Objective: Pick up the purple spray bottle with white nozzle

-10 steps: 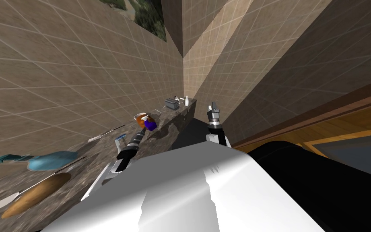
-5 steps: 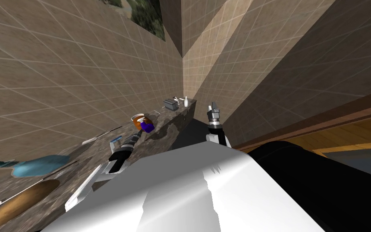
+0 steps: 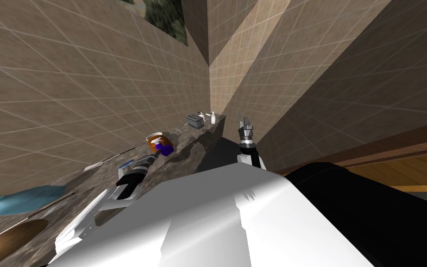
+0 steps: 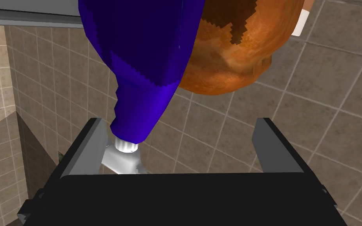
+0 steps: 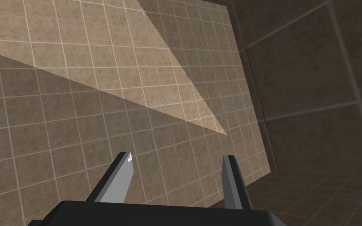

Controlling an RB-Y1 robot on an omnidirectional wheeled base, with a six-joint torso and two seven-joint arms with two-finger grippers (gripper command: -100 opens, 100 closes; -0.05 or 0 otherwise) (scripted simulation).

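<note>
Left gripper (image 4: pixel 180 122): fingers wide apart, nothing held. The white nozzle (image 4: pixel 124 159) sits deep in the gap, right against one finger, with the other finger well apart from it. The purple spray bottle (image 4: pixel 145 59) extends away from the gripper, off-centre in the gap. It stands on the mottled stone worktop (image 3: pixel 194 143) near the tiled wall. Just behind the bottle is a round orange vessel (image 4: pixel 227 51) with a white rim; I cannot tell whether the two touch.

Step in hand, by my reading: final approach before closing. The fingers flank the neck and nozzle, not the body.

To do it well:
- Shift the gripper sideways until the bottle is centred.
- Bring the fingers onto the wider body, then close slowly.
- Lift straight up, clear of the orange vessel.

Risk: closing now would likely let one finger shove the bottle before the other meets it. That could tip it or knock it into the orange vessel.

Farther along the worktop are a grey toaster (image 3: pixel 194 121) and, at the far end, a small white bottle (image 3: pixel 212 117). Right gripper (image 3: pixel 246 126): raised beyond the worktop's edge, fingers apart, empty.
</note>
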